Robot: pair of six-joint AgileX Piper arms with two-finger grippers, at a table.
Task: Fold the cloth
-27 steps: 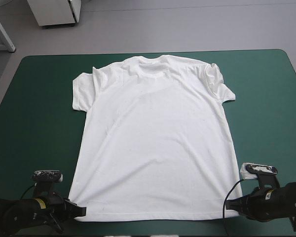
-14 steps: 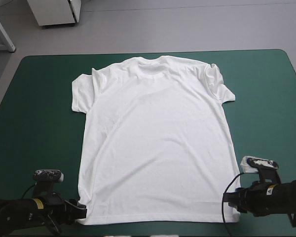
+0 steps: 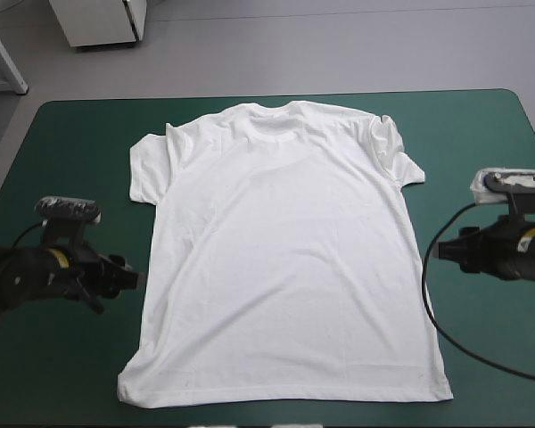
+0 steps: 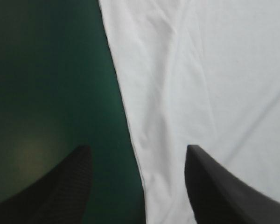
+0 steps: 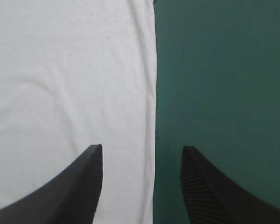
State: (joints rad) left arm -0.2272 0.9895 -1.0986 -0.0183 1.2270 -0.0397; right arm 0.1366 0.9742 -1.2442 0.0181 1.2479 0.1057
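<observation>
The white T-shirt (image 3: 281,259) lies spread flat on the table, collar toward the far edge and hem along the front edge. My left gripper (image 3: 132,279) stands open beside the shirt's left side edge, about halfway along its length. In the left wrist view the T-shirt (image 4: 210,84) has its side edge running between the spread black fingers (image 4: 79,177) of the left gripper (image 4: 137,161). My right gripper (image 3: 435,251) is open at the right side edge. The right wrist view shows the right gripper (image 5: 141,158) straddling the edge of the T-shirt (image 5: 70,79). Nothing is gripped.
Teal-green cover (image 3: 62,169) shows as wide strips on both sides of the shirt and a band beyond the collar. The hem lies close to the table's front edge. Both sleeves lie slightly rumpled near the far corners of the shirt.
Both grippers were shut on the hem corners earlier. They have opened, let go, and moved away from the front edge along the shirt's sides. The hem now lies flat.
</observation>
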